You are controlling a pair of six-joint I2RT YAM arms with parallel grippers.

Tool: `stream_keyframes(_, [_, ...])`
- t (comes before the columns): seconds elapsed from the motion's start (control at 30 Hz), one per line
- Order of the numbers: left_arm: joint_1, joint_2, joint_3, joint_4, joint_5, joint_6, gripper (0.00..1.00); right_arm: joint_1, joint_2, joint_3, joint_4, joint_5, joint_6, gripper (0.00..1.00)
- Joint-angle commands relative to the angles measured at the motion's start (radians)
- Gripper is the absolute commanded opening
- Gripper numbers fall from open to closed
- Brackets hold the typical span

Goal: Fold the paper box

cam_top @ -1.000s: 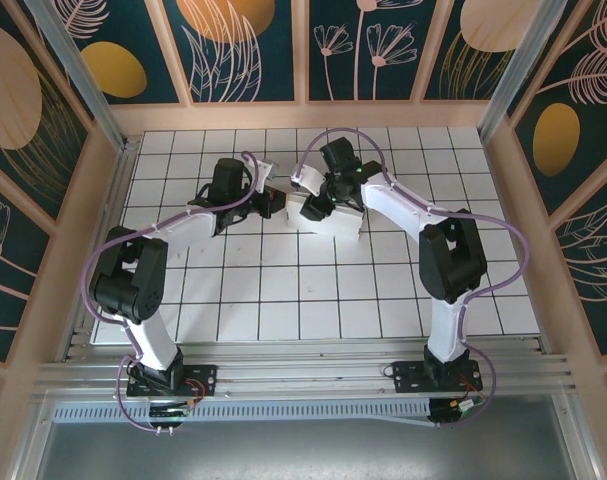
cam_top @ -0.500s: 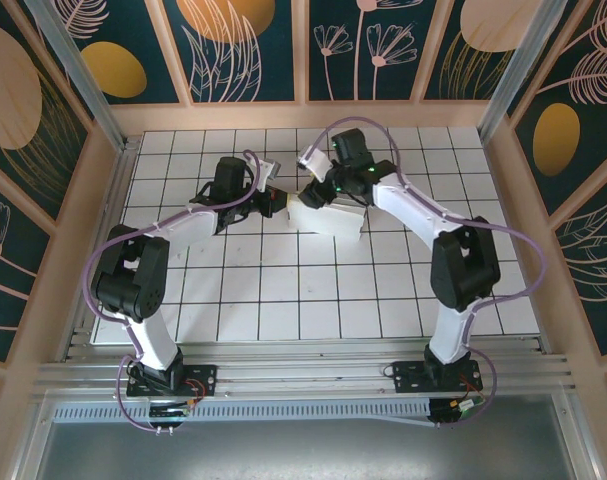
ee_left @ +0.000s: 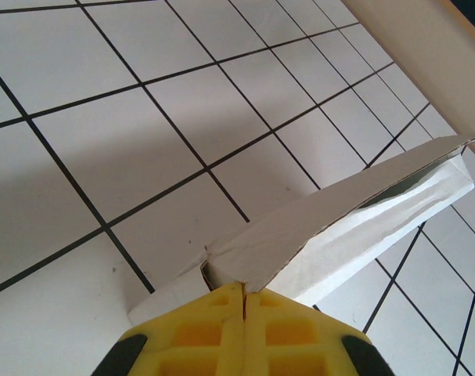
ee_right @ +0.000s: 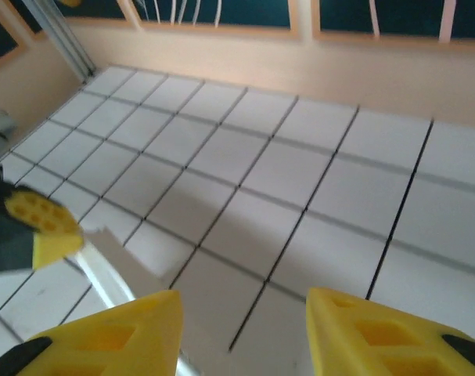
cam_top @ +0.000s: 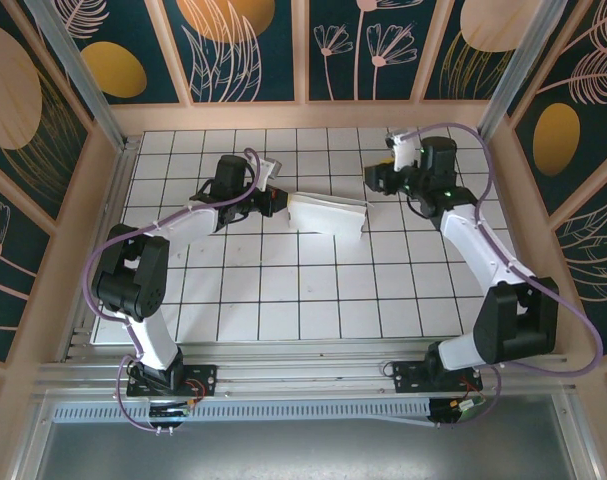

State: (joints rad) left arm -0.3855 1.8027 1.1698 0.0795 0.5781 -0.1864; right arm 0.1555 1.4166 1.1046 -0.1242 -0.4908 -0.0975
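Observation:
The paper box [cam_top: 328,214] is a plain white cardboard box held up over the tiled table, just behind the middle. My left gripper [cam_top: 276,203] is at its left end. In the left wrist view its yellow fingertips [ee_left: 243,294] are shut on a corner flap of the paper box [ee_left: 339,219], whose lid slants away to the right. My right gripper [cam_top: 375,178] hovers apart from the box, behind and to its right. In the right wrist view its jaws [ee_right: 241,329] stand open over bare tiles. The paper box's edge [ee_right: 116,258] shows at lower left there.
A raised wooden rim [cam_top: 303,115] and patterned wall panels bound the white grid table [cam_top: 283,300] at the back and sides. The back rim [ee_right: 300,55] is close ahead of the right gripper. The left gripper's yellow finger [ee_right: 41,223] shows at far left.
The right arm has let go of the box, lifted off it and swung right and back. The box looks much the same. The left arm has kept its grip and place.

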Motion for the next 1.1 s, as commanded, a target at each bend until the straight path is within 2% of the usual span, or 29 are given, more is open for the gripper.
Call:
stream_keyframes(0.0, [-0.019,0.064,-0.016,-0.216,0.001,0.011,0.0,-0.084,-0.003,-0.037,-0.118,-0.127,0.026,0.44])
stream_keyframes(0.2, [-0.02,0.064,-0.001,-0.227,0.002,0.013,0.0,-0.086,0.031,-0.036,-0.215,-0.144,0.004,0.42])
stream_keyframes(0.47, [-0.02,0.08,0.024,-0.24,0.011,0.018,0.0,-0.049,0.048,-0.066,-0.157,-0.17,-0.086,0.44])
stream_keyframes(0.77, [-0.019,0.073,0.027,-0.245,0.013,0.019,0.0,0.001,0.166,0.042,-0.191,-0.092,-0.191,0.44])
stream_keyframes(0.93, [-0.019,0.07,0.031,-0.246,0.013,0.018,0.0,0.013,0.18,0.057,-0.203,-0.083,-0.205,0.38])
stream_keyframes(1.07, [-0.019,0.07,0.032,-0.248,0.013,0.019,0.0,0.011,0.151,0.041,-0.187,-0.034,-0.21,0.38])
